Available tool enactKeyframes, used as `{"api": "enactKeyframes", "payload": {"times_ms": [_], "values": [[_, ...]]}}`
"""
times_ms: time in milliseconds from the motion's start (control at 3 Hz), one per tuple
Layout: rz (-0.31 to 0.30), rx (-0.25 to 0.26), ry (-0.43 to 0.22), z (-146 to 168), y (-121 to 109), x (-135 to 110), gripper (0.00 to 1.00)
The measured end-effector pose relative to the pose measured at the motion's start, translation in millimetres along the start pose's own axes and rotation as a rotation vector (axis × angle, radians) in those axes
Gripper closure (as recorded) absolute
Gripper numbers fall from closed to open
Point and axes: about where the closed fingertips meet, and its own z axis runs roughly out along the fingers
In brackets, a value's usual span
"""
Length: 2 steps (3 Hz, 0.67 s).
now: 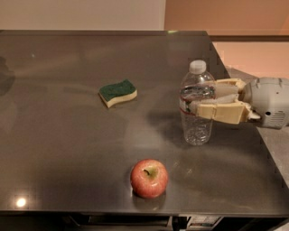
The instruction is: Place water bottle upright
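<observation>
Dark grey glossy table (67,149) fills most of view, w/ bright light glint (20,202) nr front-left corner. Behind: pale wall (81,13) at left, orange-tan wall (226,16) at right, brown strip (253,38) along its base. Grey floor (274,149) past table's right edge. Gripper (198,97) over table's right side.

One water bottle (196,128), one gripper (202,98) clasped around it; one green sponge (118,92) and one red apple (149,177) apart from it.
</observation>
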Motion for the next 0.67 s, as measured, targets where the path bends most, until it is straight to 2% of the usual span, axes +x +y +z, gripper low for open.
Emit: {"api": "enactKeyframes", "payload": {"times_ms": [333,667], "values": [[0.04,0.025,-0.067,-9,2,16,1.0],[0.054,0.031,-0.116,-15,2,31,1.0]]}}
